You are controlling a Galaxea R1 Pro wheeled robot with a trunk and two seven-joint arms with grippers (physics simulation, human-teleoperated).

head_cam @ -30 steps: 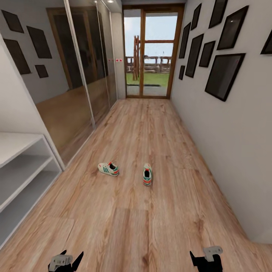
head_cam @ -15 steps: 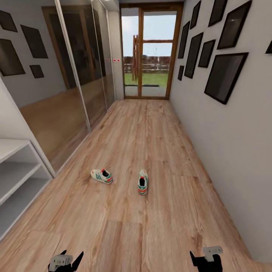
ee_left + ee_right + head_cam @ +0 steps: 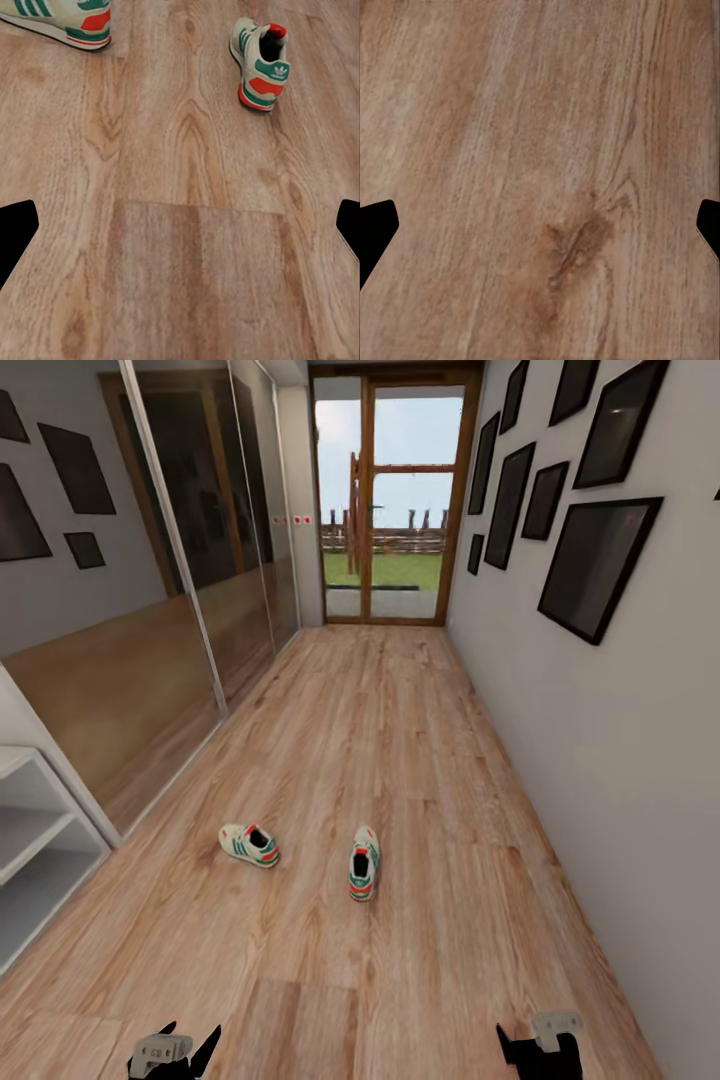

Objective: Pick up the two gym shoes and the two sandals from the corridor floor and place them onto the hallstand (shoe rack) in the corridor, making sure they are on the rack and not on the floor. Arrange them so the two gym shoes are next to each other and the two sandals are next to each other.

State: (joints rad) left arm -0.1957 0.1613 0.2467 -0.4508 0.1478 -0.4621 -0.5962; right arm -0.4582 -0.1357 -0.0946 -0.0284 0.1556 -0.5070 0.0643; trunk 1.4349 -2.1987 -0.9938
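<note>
This looks like the approach step: both gym shoes [image 3: 249, 845] [image 3: 363, 862] lie apart on the corridor floor [image 3: 400, 740], the left gripper [image 3: 175, 1050] and right gripper [image 3: 540, 1045] spread wide and empty, so next comes closing in on one shoe.

The head view looks from high up, forward and down the corridor toward a glass door [image 3: 385, 510], with the 2 gym shoes [image 3: 305, 853] on the corridor floor [image 3: 400, 760] ahead. The left wrist view faces down at the floor from close by and shares both shoes [image 3: 262, 64] with the head view. The right wrist view looks down on bare planks [image 3: 540, 150], nearer still.
</note>
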